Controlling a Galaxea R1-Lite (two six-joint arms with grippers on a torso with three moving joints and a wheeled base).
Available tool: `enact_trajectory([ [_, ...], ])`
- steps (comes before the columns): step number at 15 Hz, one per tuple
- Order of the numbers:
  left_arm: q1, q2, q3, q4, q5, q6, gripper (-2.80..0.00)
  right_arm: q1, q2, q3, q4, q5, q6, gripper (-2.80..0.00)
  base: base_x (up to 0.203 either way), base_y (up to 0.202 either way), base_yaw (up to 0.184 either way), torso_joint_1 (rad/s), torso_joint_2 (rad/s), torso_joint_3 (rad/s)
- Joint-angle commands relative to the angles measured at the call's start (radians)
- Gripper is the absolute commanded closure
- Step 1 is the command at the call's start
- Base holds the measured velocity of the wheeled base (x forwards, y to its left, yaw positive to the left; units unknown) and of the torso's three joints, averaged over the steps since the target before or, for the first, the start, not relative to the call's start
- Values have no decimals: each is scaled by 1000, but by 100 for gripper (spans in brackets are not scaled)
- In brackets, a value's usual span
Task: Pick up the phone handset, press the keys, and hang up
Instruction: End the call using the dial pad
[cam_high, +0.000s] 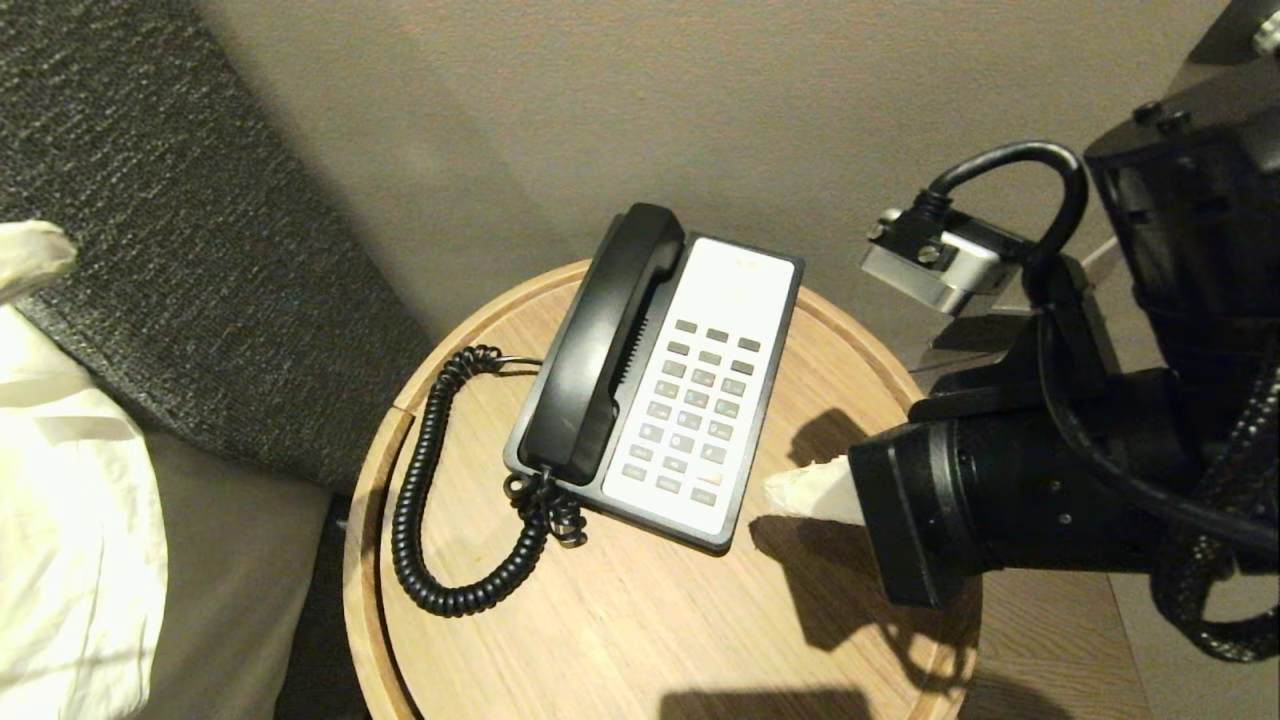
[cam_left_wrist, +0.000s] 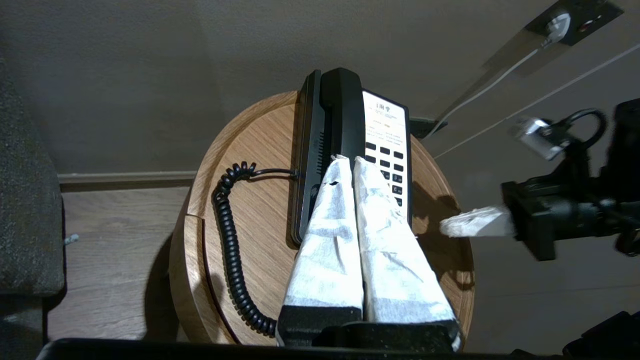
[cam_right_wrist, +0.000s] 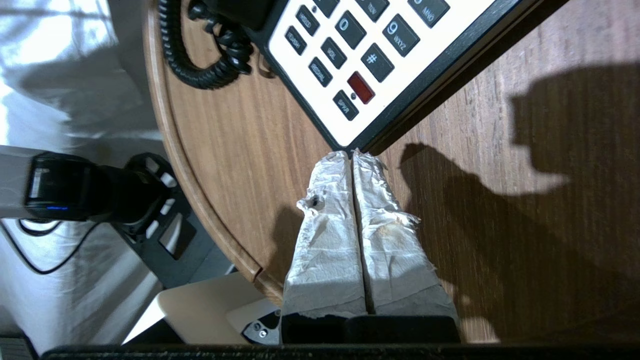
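The glossy black phone handset lies in its cradle on the left side of the black-and-white phone base. The keys fill the base's white panel. The coiled cord loops over the round wooden table. My left gripper hangs well to the left of the handset, its paper-wrapped fingers pressed together and empty; the head view shows only its tip, at the left edge. My right gripper is shut and empty, with its tip just off the base's near right corner, low over the table.
A dark grey upholstered panel and white bedding lie left of the table. The wall stands close behind it, with a socket and cables. Bare wood lies right of the phone.
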Motion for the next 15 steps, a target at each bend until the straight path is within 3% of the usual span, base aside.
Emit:
enact_trajectory([
  [1, 0, -16, 2, 0, 2, -2, 0, 4, 42, -7, -1, -1, -1, 0, 0, 0, 0, 0, 0, 0],
  [15, 0, -46, 19, 0, 2, -5, 0, 3, 138, -53, -15, -7, -5, 0, 0, 0, 0, 0, 0, 0],
])
